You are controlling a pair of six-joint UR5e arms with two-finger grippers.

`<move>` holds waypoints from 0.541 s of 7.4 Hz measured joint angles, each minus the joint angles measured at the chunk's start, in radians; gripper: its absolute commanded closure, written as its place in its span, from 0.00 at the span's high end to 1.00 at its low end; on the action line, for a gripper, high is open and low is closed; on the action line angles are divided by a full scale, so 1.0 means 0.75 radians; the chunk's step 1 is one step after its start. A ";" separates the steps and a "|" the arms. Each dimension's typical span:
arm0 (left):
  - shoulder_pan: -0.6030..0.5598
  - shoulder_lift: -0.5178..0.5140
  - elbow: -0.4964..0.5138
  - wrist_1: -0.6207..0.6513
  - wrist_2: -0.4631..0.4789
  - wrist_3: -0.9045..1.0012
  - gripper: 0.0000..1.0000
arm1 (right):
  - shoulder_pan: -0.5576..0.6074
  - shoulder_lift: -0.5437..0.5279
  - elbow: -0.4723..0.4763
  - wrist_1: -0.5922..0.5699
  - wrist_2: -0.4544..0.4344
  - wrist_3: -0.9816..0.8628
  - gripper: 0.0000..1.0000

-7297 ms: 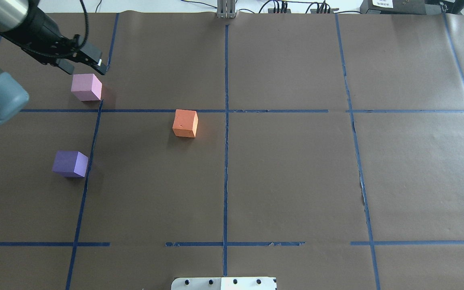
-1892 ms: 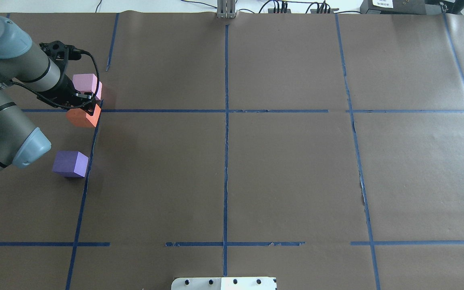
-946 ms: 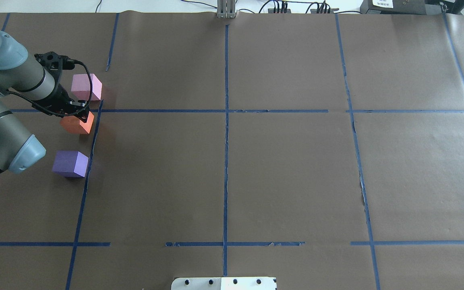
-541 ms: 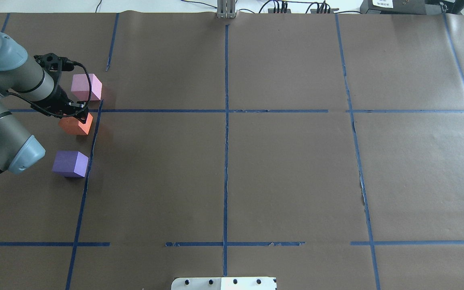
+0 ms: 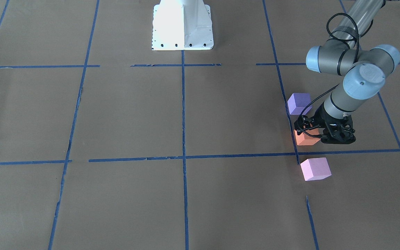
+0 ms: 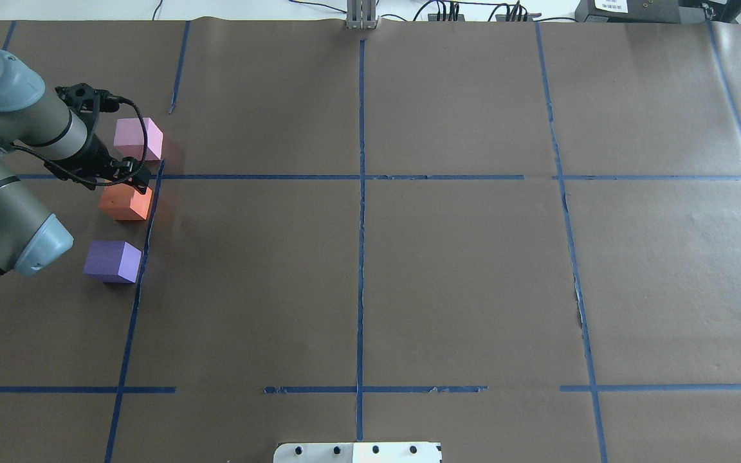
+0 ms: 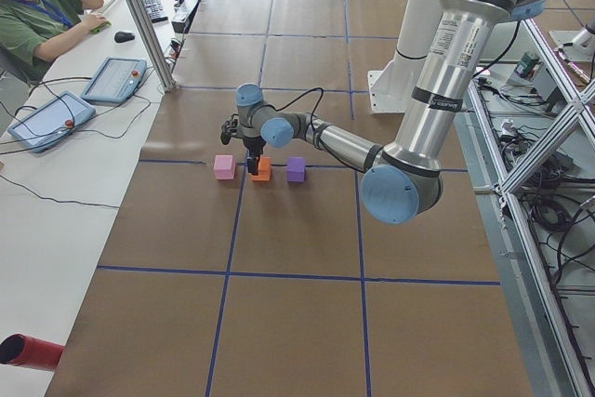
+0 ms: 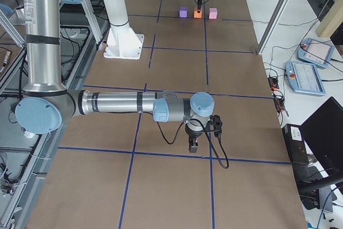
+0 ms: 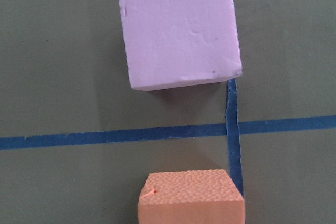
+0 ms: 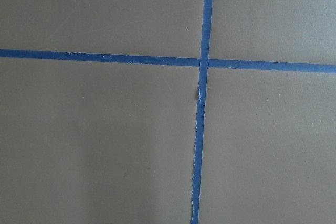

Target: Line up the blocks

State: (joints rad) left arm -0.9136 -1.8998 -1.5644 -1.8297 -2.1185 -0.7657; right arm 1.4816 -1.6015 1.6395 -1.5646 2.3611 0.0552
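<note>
The orange block (image 6: 125, 203) sits flat on the brown paper between the light pink block (image 6: 137, 138) and the violet-purple block (image 6: 112, 261), in a rough column beside a blue tape line. My left gripper (image 6: 135, 182) points down just over the orange block's far edge, and its jaws look open, off the block. The left wrist view shows the orange block's top (image 9: 191, 198) and the pink block (image 9: 178, 30), with no fingers in frame. My right gripper (image 8: 194, 144) hangs low over bare paper far from the blocks; I cannot tell whether it is open or shut.
Brown paper with a blue tape grid (image 6: 361, 177) covers the table. The white robot base plate (image 5: 182, 26) stands at the robot's edge. An operator sits at a side desk (image 7: 42, 20) beyond the table's far edge.
The left gripper carried the orange block from mid-table to between the pink and purple blocks. In the last half second the block settled flat and the gripper came off it slightly.
</note>
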 measured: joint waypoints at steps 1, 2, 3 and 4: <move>-0.027 -0.003 -0.032 0.005 0.001 0.013 1.00 | 0.000 0.000 0.000 0.000 0.001 0.000 1.00; -0.080 -0.004 -0.080 0.013 0.000 0.061 1.00 | 0.000 0.000 0.000 0.000 0.001 0.000 1.00; -0.149 -0.005 -0.117 0.024 -0.005 0.120 1.00 | 0.000 -0.001 0.000 0.000 0.000 0.000 1.00; -0.217 0.001 -0.148 0.041 -0.021 0.157 1.00 | 0.000 -0.001 0.000 0.000 0.000 0.000 1.00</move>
State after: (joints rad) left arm -1.0764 -1.8993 -1.6751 -1.7990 -2.1343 -0.6477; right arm 1.4818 -1.6025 1.6395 -1.5647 2.3610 0.0552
